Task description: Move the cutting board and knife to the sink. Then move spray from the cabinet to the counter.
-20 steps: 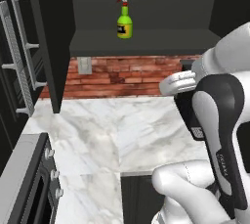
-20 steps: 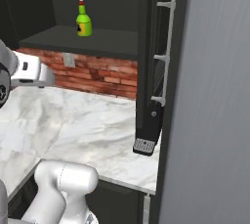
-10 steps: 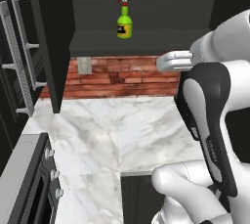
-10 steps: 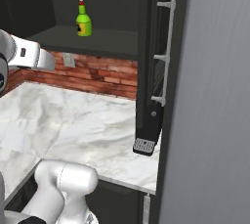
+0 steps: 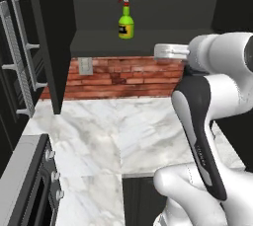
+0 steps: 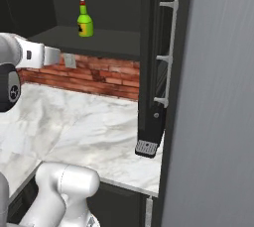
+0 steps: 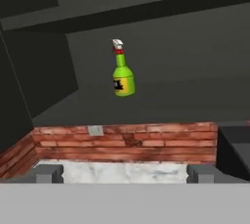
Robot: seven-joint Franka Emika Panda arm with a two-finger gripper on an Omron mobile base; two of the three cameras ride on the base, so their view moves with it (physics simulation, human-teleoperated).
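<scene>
The green spray point(image 5: 126, 22) point(image 6: 85, 23) point(image 7: 123, 75) stands upright on the shelf of the open dark cabinet point(image 5: 148, 42) point(image 7: 185, 91). My gripper point(image 7: 124, 174) is open, its fingertips point(image 7: 49, 173) wide apart with nothing between them. It points at the cabinet from below and well short of the bottle. The white hand point(image 5: 170, 51) point(image 6: 42, 55) hangs above the marble counter point(image 5: 113, 131) point(image 6: 94, 127), about level with the shelf's front edge. The cutting board, knife and sink are out of view.
An open cabinet door point(image 5: 49, 47) juts out at the left, another with a silver bar handle point(image 6: 169, 52) at the right. The grey fridge point(image 6: 218, 97) is at the far right. A stove point(image 5: 24, 180) sits at the lower left. A brick wall point(image 5: 128, 77) backs the counter.
The hand has risen from counter height to shelf height and reached further toward the cabinet. The jaws stayed open. The spray has not moved.
</scene>
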